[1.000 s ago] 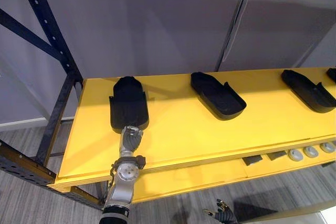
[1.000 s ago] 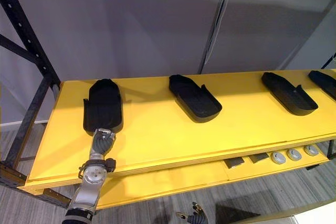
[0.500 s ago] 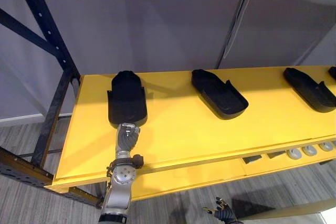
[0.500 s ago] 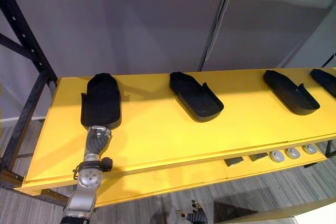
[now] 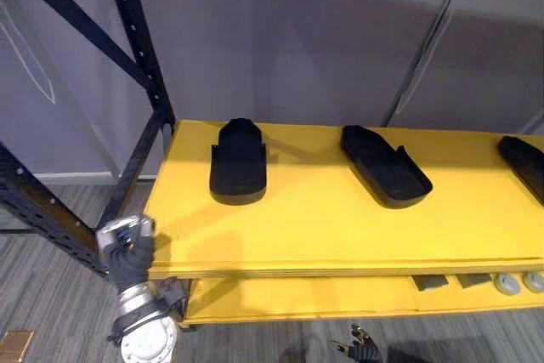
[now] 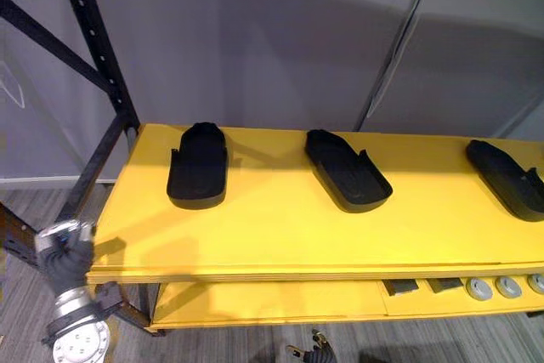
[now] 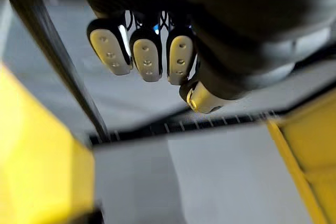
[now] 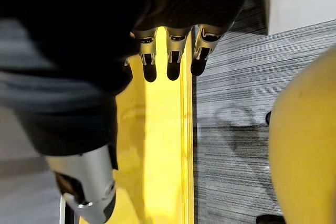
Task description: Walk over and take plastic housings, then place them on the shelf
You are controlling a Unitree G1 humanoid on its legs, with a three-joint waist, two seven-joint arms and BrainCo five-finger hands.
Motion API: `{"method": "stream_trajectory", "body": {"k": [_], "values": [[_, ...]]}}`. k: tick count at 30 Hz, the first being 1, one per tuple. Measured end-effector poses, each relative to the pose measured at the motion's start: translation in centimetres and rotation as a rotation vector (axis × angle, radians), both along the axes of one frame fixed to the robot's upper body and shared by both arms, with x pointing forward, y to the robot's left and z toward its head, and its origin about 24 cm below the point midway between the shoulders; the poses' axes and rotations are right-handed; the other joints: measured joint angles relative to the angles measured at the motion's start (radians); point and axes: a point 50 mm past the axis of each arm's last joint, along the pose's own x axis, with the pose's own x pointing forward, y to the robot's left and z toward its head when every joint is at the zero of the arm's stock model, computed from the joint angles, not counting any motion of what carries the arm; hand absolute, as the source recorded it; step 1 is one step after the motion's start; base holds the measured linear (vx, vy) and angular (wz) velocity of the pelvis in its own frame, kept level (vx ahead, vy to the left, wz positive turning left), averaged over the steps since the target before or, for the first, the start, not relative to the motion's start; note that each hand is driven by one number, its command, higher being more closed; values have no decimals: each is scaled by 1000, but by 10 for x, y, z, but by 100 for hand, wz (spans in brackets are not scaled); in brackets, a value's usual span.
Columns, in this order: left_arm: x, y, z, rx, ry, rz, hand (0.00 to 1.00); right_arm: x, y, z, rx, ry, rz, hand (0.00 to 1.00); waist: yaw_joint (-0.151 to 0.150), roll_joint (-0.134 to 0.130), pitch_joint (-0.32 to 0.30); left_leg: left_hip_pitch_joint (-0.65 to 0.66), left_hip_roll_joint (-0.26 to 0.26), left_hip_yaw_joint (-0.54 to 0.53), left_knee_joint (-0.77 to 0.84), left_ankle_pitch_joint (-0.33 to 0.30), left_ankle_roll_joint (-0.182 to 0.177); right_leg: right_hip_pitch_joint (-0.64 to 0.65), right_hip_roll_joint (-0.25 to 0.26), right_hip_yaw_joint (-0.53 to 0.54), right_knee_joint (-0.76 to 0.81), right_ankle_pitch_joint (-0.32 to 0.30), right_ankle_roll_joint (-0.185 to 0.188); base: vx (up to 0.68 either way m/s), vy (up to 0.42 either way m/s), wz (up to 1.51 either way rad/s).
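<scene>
Three black plastic housings lie on the yellow shelf: one at the left, one in the middle, one at the right edge of view. My left hand hangs below and to the left of the shelf's front left corner, clear of the left housing. In the left wrist view its fingers are curled with the thumb beside them and nothing inside. My right hand hangs low in front of the shelf, fingers relaxed and holding nothing.
A black steel rack upright with a diagonal brace stands at the shelf's left end. A lower yellow shelf holds small round silver parts and dark blocks. A grey wall is behind, grey striped floor below.
The camera has turned left. My left hand has drawn back from the left housing, off the shelf, down past its front left corner. The housing stays on the shelf.
</scene>
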Motion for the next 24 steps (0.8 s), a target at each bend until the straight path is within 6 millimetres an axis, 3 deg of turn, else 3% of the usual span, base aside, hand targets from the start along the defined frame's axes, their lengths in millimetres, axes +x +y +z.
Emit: {"method": "stream_trajectory", "body": {"k": [2, 3, 4, 9, 11, 14, 17, 24], "values": [[-9, 13, -11, 1, 69, 67, 100, -1, -1, 1, -2, -6, -2, 0, 3, 1, -1, -8, -2, -10, 11, -4, 0, 0, -2, -8, 4, -1, -1, -25, 11, 14], [-17, 27, -30, -20, 170, 129, 100, 0, -1, 2, -2, -11, -1, 0, 3, 1, -1, -12, -2, -15, 21, -7, 1, 0, -4, -24, 13, -7, -8, -40, 0, 10], [-25, 36, -48, -56, 273, 169, 0, 3, 0, 4, -2, -28, 7, 0, 4, -1, -2, -14, -4, -14, 32, -15, 6, 0, -7, -28, 19, -18, -9, -40, -3, 5], [-46, 42, -111, -211, 565, 200, 0, 6, 5, 6, 13, -35, 44, 0, 1, 6, -10, -15, 2, 4, 56, -37, 0, -1, -1, -22, 30, -35, -21, -24, -9, -7], [-58, 36, -144, -303, 712, 180, 0, 7, 5, 6, 15, -30, 47, 0, -7, 10, -15, -17, 5, 9, 71, -35, -2, 0, -2, -20, 33, -38, -23, 8, 2, -6], [-61, 26, -171, -389, 819, 147, 0, 9, 3, 7, 9, -38, 47, 0, -7, 11, -15, -17, 5, 13, 72, -35, -2, -3, -4, -18, 35, -38, -22, 0, 0, 0], [-59, 14, -190, -440, 896, 89, 0, 9, 2, 8, 4, -40, 44, 0, -9, 18, -19, -17, 1, 16, 71, -35, -2, -5, -9, -18, 35, -40, -19, 0, 0, 0], [-53, -9, -209, -494, 966, -58, 0, 9, -7, 7, -20, -33, 24, 0, -9, 52, -29, -16, 0, 36, 58, -32, -3, -23, -8, 2, 36, -41, -17, 0, 4, -7]]}}
